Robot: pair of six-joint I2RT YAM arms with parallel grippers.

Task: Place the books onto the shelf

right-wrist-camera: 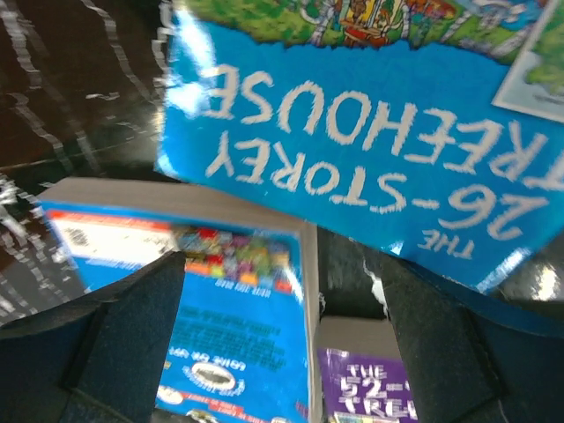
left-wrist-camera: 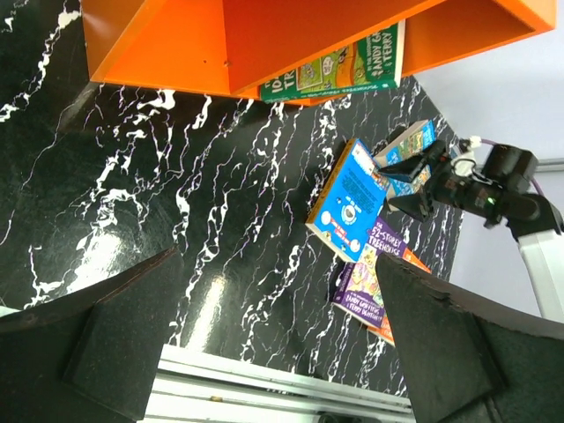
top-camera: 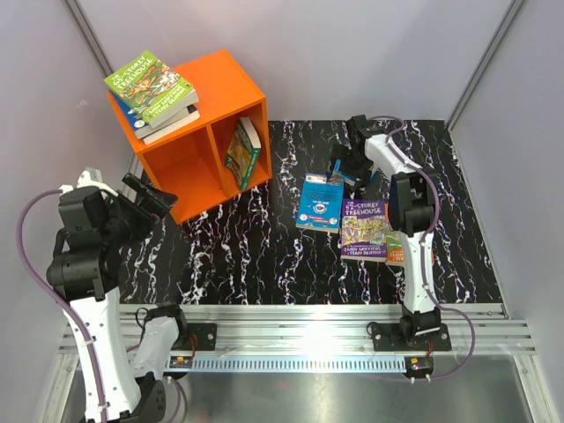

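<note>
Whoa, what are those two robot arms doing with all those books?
They are tidying books onto the orange shelf. A stack of books already lies on top of it, and one green book leans inside its right-hand compartment. The right gripper hangs open just above a blue 26-Storey Treehouse book on the table, with a blue book, a purple book and an orange book lying close by. The left gripper is open and empty, near the shelf's front.

Left arm [top-camera: 99, 330] and right arm [top-camera: 414, 273] — white shells, black joints and bases — each with a looped purple cable [top-camera: 26, 225].
</note>
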